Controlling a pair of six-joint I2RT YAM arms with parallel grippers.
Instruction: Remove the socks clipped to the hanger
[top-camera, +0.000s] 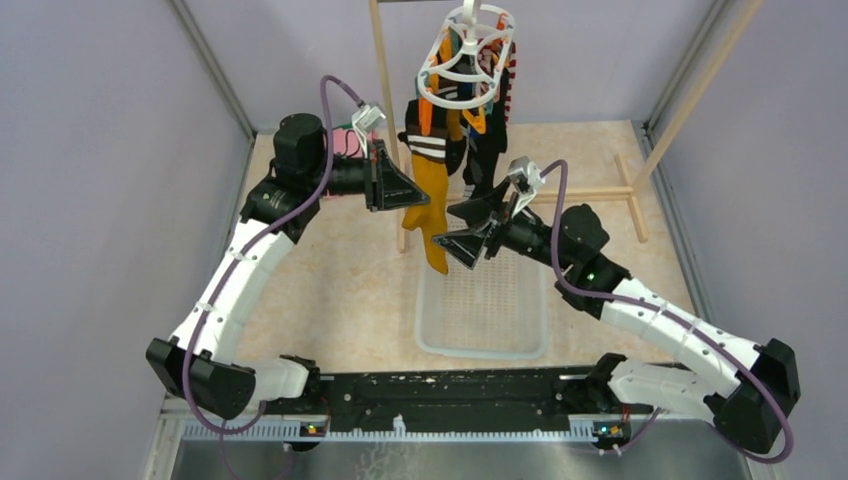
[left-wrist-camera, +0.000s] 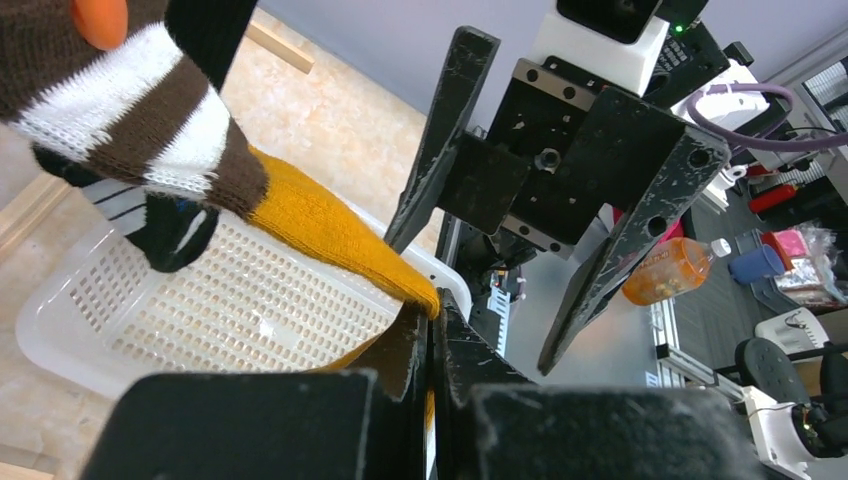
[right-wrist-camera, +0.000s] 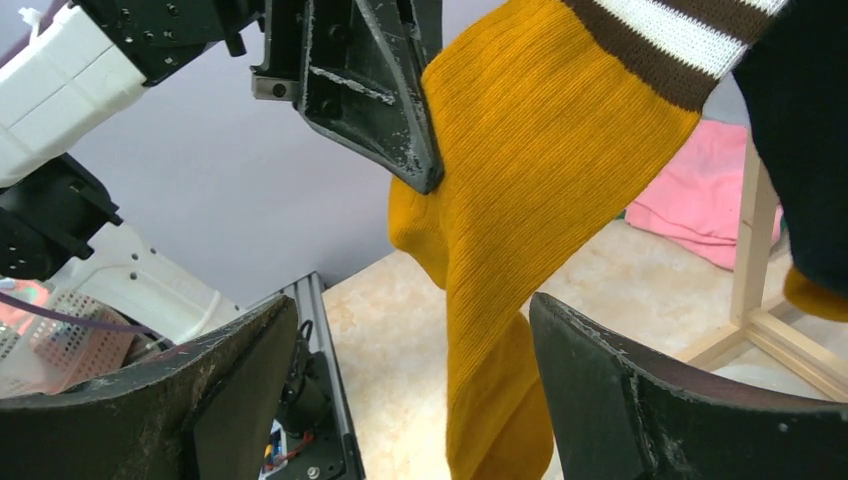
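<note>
Left gripper (top-camera: 420, 195) clenched on the mustard sock (top-camera: 432, 215), pinching the fabric about midway down its length; in the left wrist view the yellow knit is squeezed flat between the two shut fingers

Right gripper (top-camera: 463, 231) released, jaws spread wide. It comes in from the right with one finger on each side of the sock's lower part. Right wrist view shows a gap on the left side only, the knit reaches the right-hand finger

Mustard sock hangs from the hanger (top-camera: 468, 60), brown-and-white striped cuff up, toe down over the far end of the white mesh basket (top-camera: 480, 350). An orange peg (left-wrist-camera: 100, 15) sits at the top of the cuff. The sock bends where the left fingers grip it

Around it:
- hanger is a white ring frame on a hook, far centre, high above the table, with orange and teal pegs under the ring
- black socks (top-camera: 487, 150) hang just right of the mustard one, touching or nearly so; they crowd the space above the right gripper
- a red-and-white striped bit shows at the hanger's right edge, too small to make out
- wooden rack (top-camera: 385, 80): one upright post just left of the sock and behind the left gripper, a slanted leg far right, a foot bar on the table behind the right arm
- pink cloth (top-camera: 345, 140) on the table, far left, mostly hidden by the left arm
- basket lies on the table between the two arms, directly under the sock's toe

Both grippers are close together, facing each other across the sock
</note>
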